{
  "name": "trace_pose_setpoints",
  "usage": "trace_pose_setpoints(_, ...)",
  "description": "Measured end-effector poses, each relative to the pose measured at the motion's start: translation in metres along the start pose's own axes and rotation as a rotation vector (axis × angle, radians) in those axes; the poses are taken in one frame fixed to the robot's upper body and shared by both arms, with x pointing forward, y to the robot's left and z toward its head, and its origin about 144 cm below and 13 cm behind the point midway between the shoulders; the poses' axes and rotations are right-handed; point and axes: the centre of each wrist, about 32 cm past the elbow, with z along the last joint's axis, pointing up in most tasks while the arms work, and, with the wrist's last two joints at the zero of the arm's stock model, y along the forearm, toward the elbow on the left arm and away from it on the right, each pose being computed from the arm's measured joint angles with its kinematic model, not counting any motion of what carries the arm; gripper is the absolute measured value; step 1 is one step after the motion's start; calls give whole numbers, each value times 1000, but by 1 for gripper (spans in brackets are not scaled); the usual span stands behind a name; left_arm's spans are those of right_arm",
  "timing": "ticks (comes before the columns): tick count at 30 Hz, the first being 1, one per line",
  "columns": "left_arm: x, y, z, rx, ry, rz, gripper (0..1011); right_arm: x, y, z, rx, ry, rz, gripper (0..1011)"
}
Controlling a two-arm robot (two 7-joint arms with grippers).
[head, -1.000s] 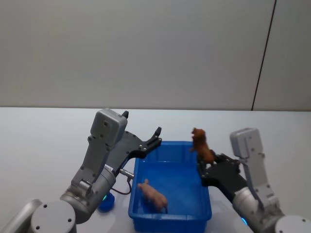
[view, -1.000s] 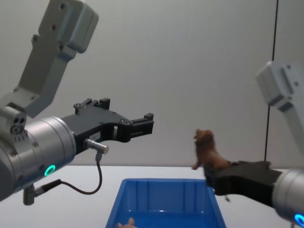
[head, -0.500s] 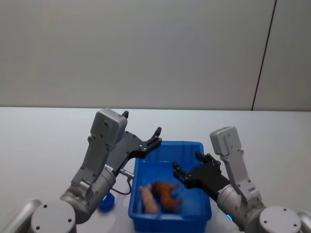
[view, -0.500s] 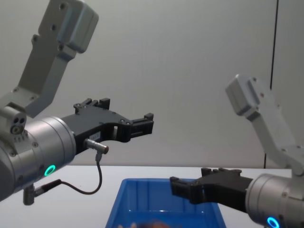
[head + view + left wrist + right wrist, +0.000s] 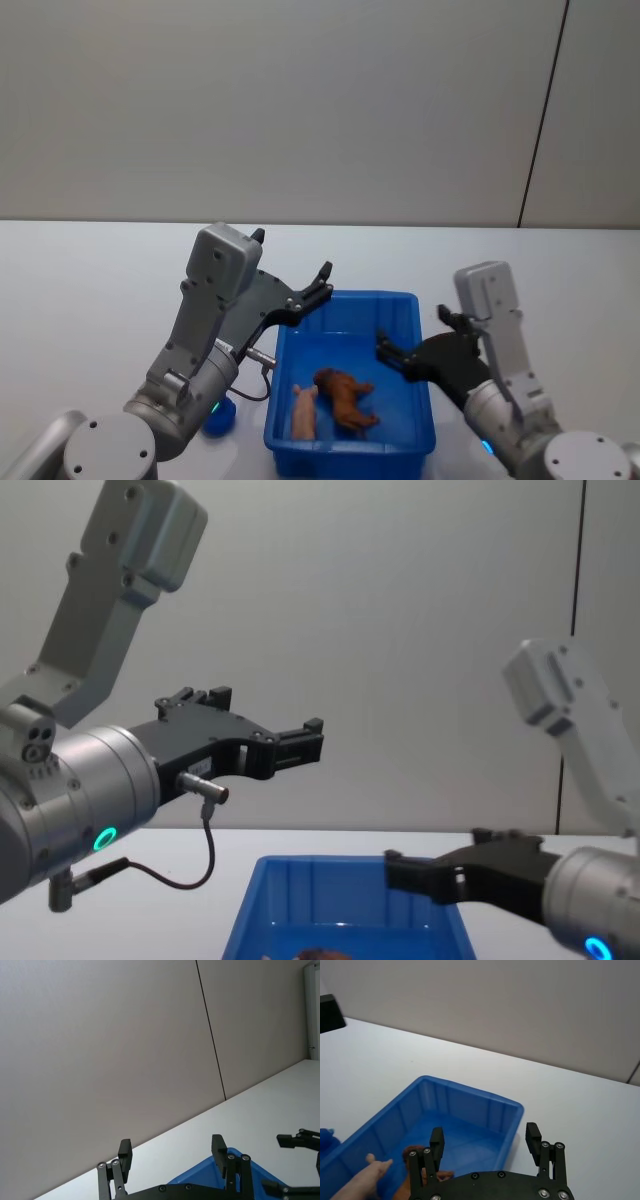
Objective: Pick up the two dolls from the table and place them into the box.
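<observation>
Bright blue box (image 5: 350, 443) with ribbed inner walls. One pale pink doll (image 5: 303, 412), one dark brown doll (image 5: 343, 395). Plain white tabletop (image 5: 90, 290). Matte black left end effector (image 5: 292, 253) and right end effector (image 5: 412, 332), on silver-grey arms (image 5: 205, 320) with glowing teal rings (image 5: 103, 838). Grey wall (image 5: 300, 100), thin dark vertical line (image 5: 542, 120).

Robot's left gripper (image 5: 292, 255) hangs raised on the left, its grey arm (image 5: 205, 330) bent up at the elbow, black fingers (image 5: 322, 275) spread wide and pointing toward the far right. On the right, the right gripper (image 5: 415, 332) sits lower, likewise parted and empty, aimed left.
</observation>
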Motion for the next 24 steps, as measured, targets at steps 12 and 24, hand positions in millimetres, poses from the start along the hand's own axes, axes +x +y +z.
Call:
trace_pose_setpoints(12,0,0,0,0,0,0,1001,10,-21,-2,6,12,-144,1001)
trace_pose_setpoints(24,-1,1,0,8,5,4,1001,16,-34,-3,5,18,-221,1001)
